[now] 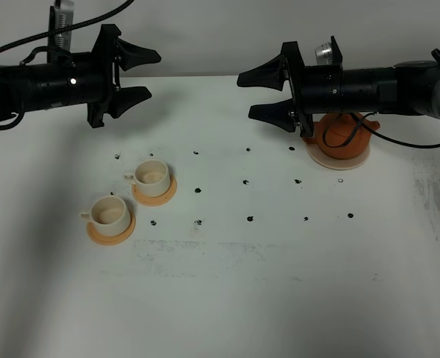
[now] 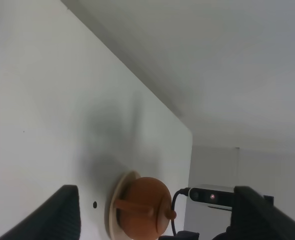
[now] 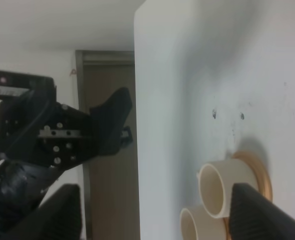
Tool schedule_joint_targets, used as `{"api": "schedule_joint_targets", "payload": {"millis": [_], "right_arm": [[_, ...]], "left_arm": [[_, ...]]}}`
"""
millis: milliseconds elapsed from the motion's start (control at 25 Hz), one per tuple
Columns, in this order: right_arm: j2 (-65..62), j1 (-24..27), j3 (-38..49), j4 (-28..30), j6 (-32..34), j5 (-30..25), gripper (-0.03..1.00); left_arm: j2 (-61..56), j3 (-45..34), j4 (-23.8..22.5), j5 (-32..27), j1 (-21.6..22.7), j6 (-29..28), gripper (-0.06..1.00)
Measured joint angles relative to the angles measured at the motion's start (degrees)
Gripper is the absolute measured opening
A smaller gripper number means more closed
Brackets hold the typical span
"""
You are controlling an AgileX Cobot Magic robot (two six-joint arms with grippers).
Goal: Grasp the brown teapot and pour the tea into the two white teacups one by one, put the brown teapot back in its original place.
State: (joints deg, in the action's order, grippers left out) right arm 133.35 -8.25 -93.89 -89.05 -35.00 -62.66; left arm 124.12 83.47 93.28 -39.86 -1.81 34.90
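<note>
The brown teapot is sitting on its pale coaster at the far right of the counter, and the right arm is partly hiding it. The right tool is hanging above the counter with its jaws wide apart, holding nothing and pointing toward the middle, past the teapot. The left tool is also standing apart and empty. The rear teacup and the front teacup are waiting on orange saucers at the left, close together. To grasp well, I think the right tool is needing to draw back, turn downward and close squarely around the teapot, so that the lid is not being knocked and the pot is not sliding off the coaster.
</note>
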Motion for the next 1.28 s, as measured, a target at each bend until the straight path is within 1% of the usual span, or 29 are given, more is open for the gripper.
{"api": "schedule_joint_targets", "payload": {"millis": [200,360,440,520,680,760,800,880,1000,1080,1120,1280], "right_arm": [[0.00,0.00,0.00,0.00,0.05,0.04,0.59],[0.00,0.00,0.00,0.00,0.05,0.19,0.59],[0.00,0.00,0.00,0.00,-0.97,0.23,0.59],[0.00,0.00,0.00,0.00,-3.21,0.39,0.59],[-0.28,0.06,0.00,0.90,-10.03,2.05,0.57],[-1.30,0.06,0.00,3.32,-12.02,4.33,0.56],[-2.28,0.06,0.00,5.67,-12.50,5.76,0.56],[-4.67,0.06,0.00,11.74,-12.60,9.89,0.55],[-8.66,0.06,0.00,23.42,-9.87,16.09,0.55],[-11.04,0.06,0.00,31.97,-6.67,18.98,0.55],[-11.81,0.06,0.00,35.30,-4.77,19.86,0.55],[-14.79,-0.39,0.00,49.21,2.96,20.32,0.55]], "left_arm": [[0.00,0.05,0.00,0.71,0.00,-1.22,0.63],[0.00,0.05,0.00,0.89,0.00,-1.23,0.63],[0.00,0.05,0.00,0.89,0.00,-0.31,0.63],[0.00,0.05,-0.05,0.72,0.00,2.93,0.63],[0.06,1.06,-0.28,-2.54,0.00,15.09,0.62],[-0.01,1.76,-0.76,-4.40,0.00,20.12,0.61],[-0.22,2.06,-1.90,-4.69,0.00,21.59,0.61],[-1.12,2.13,-5.24,-3.95,0.00,23.66,0.59],[-3.93,2.13,-14.32,0.29,-0.11,24.27,0.56],[-6.57,2.13,-22.83,3.38,-0.54,23.40,0.54],[-7.93,2.13,-27.32,4.95,-0.94,22.29,0.54],[-12.88,2.13,-42.33,8.86,-3.37,16.05,0.51]]}}
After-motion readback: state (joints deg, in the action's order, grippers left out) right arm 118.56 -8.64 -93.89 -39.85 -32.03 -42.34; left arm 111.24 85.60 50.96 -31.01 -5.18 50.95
